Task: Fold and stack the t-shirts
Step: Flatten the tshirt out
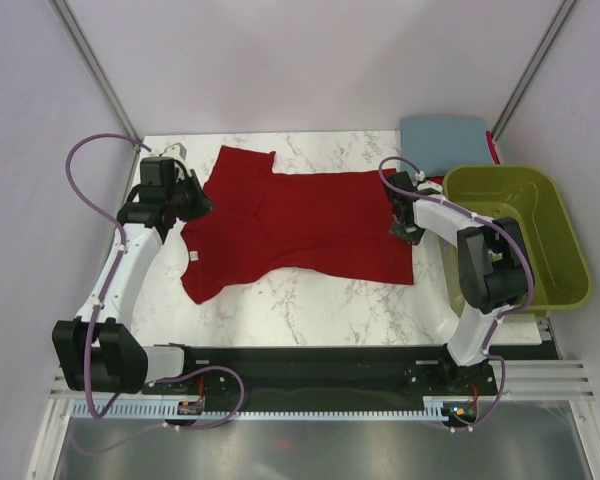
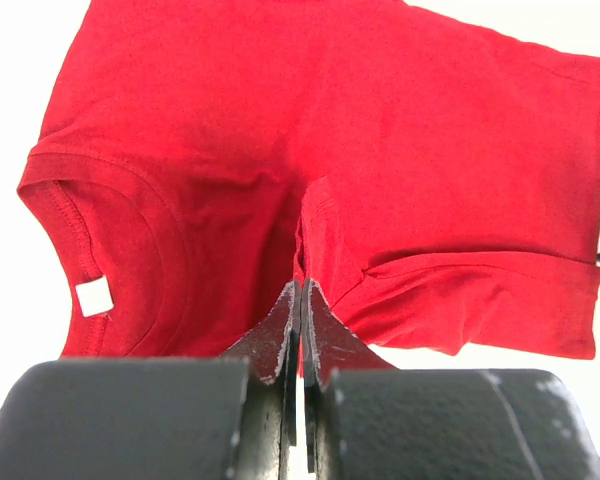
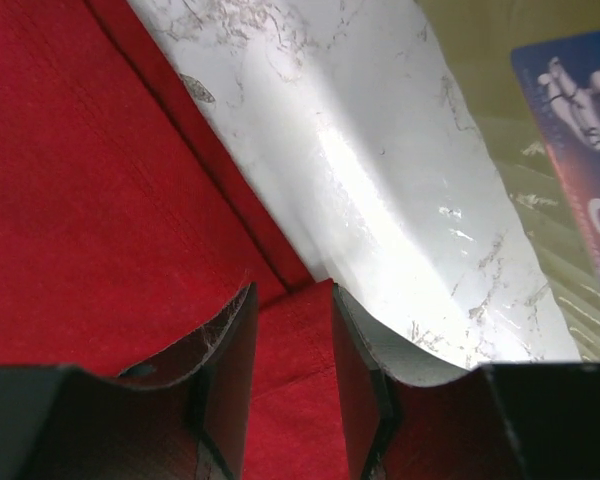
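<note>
Left gripper [image 1: 194,202] was shut on nothing, in the air above the dark red t-shirt [image 1: 300,225]; in the left wrist view its fingers [image 2: 280,335] were pressed together, and a raised ridge of the red cloth [image 2: 380,150] lay beneath the tips, near the shoulder; the collar [image 2: 70,220] and a small white label [image 2: 94,296] were seen to the left of that ridge.

Right gripper [image 1: 404,222] was set at the right edge of the same shirt, over the hem; in the right wrist view its jaws were held partly apart, and red cloth [image 3: 80,200] was seen lying flat in the gap between the fingers [image 3: 230,360], at a corner of the hem where the marble top [image 3: 380,180] began; no clamp on the cloth was shown.

The dark red shirt was spread nearly flat across the middle of the white marble table [image 1: 310,300], collar to the left, hem to the right, one sleeve turned toward the far left; the slate blue-grey t-shirt [image 1: 442,140] was laid folded at the far right corner, just beyond the olive-green basket [image 1: 570,250]; the basket was stood at the right edge of the table, beside the right arm, well apart from the red shirt's collar.
</note>
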Controlling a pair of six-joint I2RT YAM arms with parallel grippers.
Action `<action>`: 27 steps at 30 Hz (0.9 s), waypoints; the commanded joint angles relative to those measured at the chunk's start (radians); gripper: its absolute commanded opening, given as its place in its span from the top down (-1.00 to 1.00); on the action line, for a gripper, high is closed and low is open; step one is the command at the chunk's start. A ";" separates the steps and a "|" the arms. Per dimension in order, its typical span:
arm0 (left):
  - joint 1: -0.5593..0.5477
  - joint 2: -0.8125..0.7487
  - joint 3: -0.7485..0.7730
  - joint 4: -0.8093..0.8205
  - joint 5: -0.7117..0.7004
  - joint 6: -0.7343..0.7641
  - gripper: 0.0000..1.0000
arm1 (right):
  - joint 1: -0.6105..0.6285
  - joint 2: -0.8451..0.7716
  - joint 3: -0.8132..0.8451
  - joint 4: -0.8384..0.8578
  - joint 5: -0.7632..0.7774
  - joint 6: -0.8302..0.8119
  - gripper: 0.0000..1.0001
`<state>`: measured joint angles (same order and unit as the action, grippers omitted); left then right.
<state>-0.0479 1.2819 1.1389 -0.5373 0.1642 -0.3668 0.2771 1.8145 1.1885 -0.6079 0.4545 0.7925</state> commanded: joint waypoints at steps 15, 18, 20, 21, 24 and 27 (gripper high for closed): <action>0.002 -0.035 0.004 0.060 0.031 -0.046 0.95 | 0.001 0.057 0.017 -0.021 0.055 0.082 0.26; 0.002 -0.033 -0.004 0.068 0.031 -0.049 0.95 | 0.001 0.057 0.011 -0.015 0.061 0.082 0.45; 0.002 -0.035 -0.007 0.069 0.028 -0.050 0.95 | 0.001 0.052 0.010 -0.015 0.069 0.077 0.62; 0.002 -0.033 -0.007 0.068 0.026 -0.050 0.95 | 0.001 0.051 0.011 -0.016 0.069 0.074 0.68; 0.002 -0.030 -0.001 0.071 0.024 -0.049 0.95 | 0.001 0.040 0.023 -0.024 0.078 0.060 0.91; 0.002 -0.032 0.015 0.069 0.015 -0.046 0.95 | 0.001 0.023 0.048 -0.033 0.070 0.037 0.91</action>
<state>-0.0479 1.2671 1.1378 -0.5137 0.1783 -0.3923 0.2775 1.8599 1.1961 -0.6186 0.4900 0.8528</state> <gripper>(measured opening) 0.029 0.046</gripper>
